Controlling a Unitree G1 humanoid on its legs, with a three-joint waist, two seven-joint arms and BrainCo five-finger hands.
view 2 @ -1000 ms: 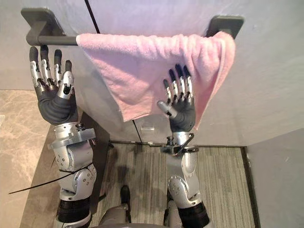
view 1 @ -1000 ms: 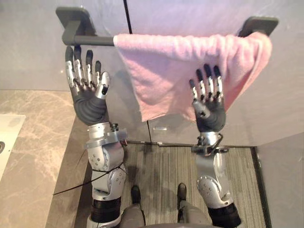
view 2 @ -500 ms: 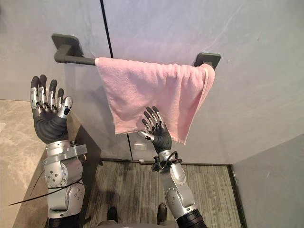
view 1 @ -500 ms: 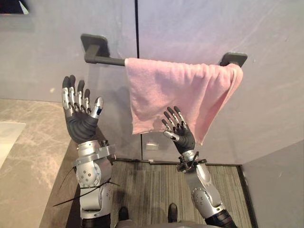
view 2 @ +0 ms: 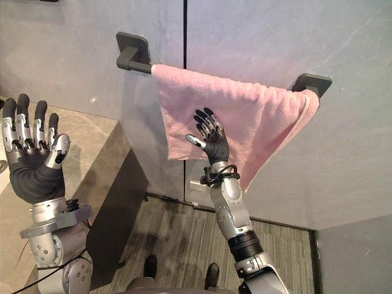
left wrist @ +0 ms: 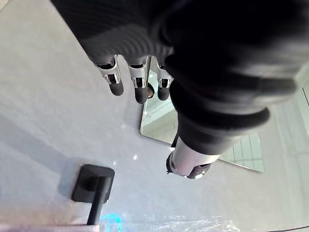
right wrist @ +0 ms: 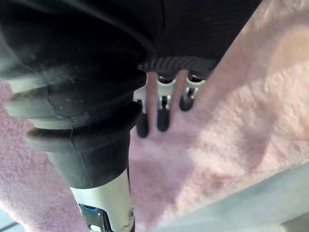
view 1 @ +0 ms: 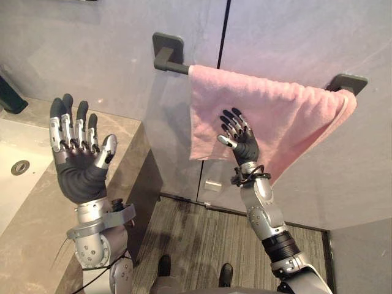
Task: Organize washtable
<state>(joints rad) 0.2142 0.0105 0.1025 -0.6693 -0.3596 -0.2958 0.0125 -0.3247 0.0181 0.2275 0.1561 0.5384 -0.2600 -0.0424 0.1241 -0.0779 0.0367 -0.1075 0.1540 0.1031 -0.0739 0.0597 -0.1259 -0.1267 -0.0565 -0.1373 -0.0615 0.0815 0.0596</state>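
1. The pink towel (view 1: 294, 116) hangs over the dark towel bar (view 1: 176, 66) on the wall, bunched toward the right bracket with its lower edge slanted.
2. My right hand (view 1: 244, 142) is flat against its front, fingers straight, gripping nothing.
3. My left hand (view 1: 78, 168) is spread and empty above the marble counter (view 1: 37, 214).
4. Terry cloth looks soft, light and floppy, so it probably slides along the bar. I'd pinch the hem near a lower corner.

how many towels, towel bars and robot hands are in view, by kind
pink towel: 1
towel bar: 1
robot hands: 2 (left hand, right hand)
total: 4
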